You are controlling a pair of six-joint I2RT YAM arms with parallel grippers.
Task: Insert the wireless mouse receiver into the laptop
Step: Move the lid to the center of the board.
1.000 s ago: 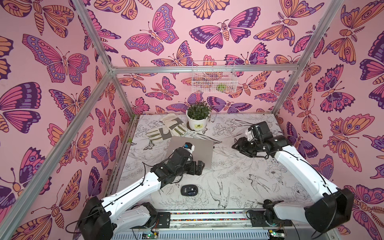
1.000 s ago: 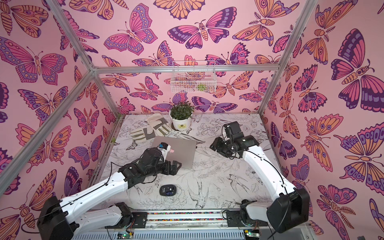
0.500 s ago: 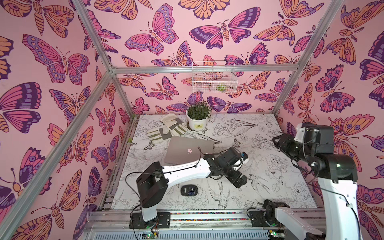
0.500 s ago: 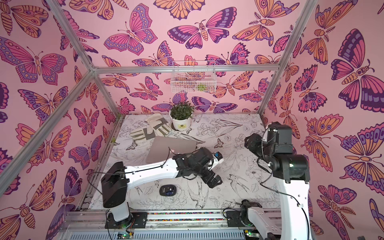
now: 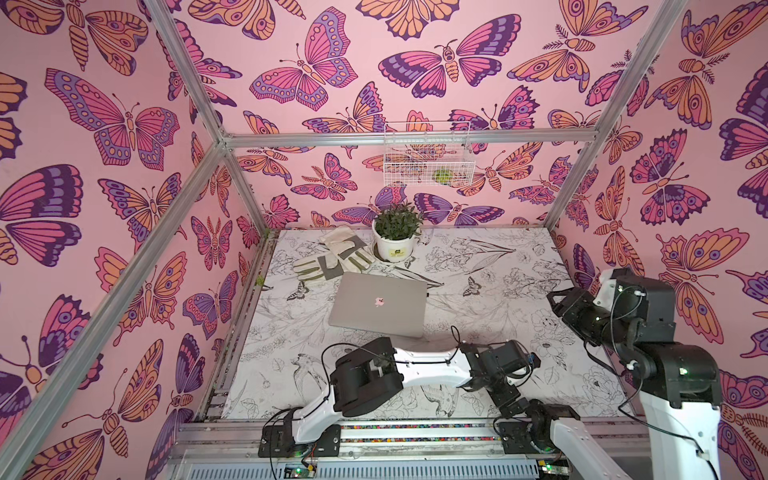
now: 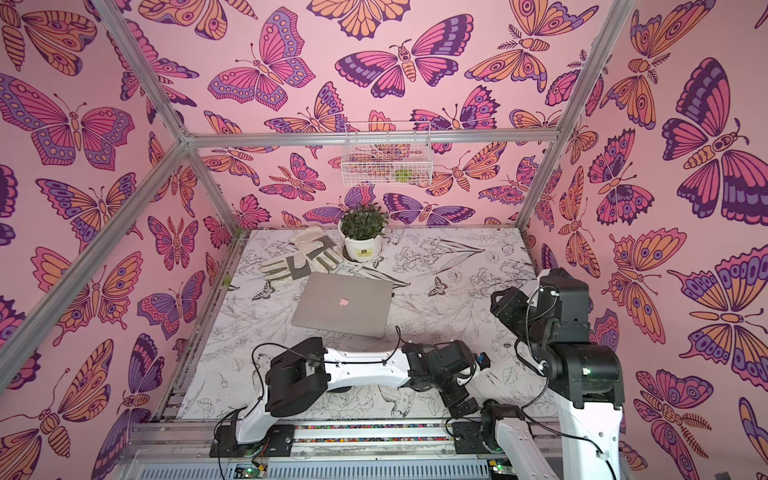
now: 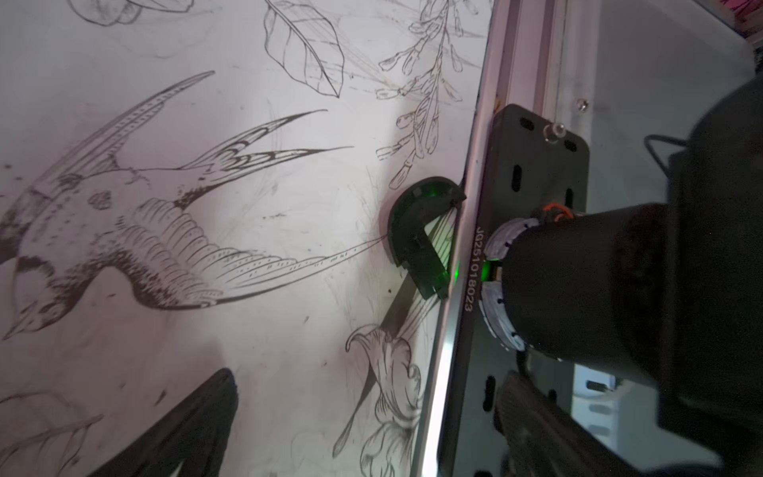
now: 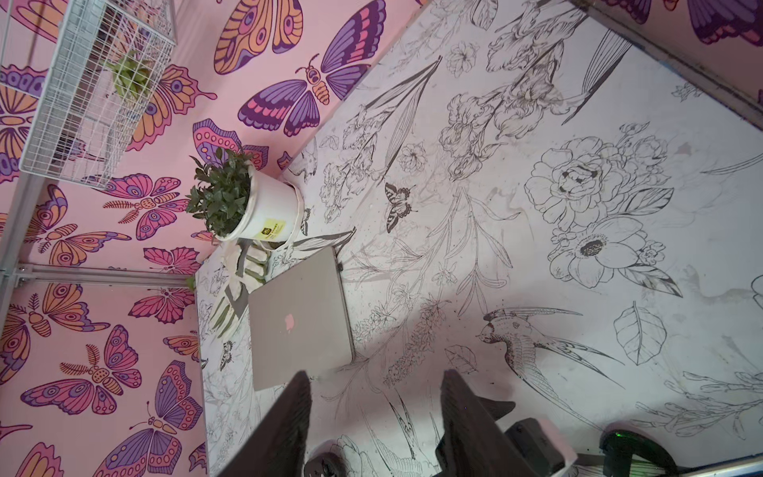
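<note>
Fingers of the left hand (image 7: 367,384) stand spread wide and empty over the worktop's (image 5: 286,374) front edge. The right hand (image 8: 375,376) is parted too, holding nothing. Farther back lies the closed laptop (image 5: 380,303). A tiny black nub at its right edge, probably the wireless mouse receiver (image 5: 427,294), looks seated. It is likely light, stiff and slick, so pinch its stub by the sides.

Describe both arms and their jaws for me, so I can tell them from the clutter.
Left arm and right arm: white tubular links, bulky black joint housings, thin black cables looping outside, small green status lights. Left gripper and right gripper are black, with dark, flat, tapering jaws.
</note>
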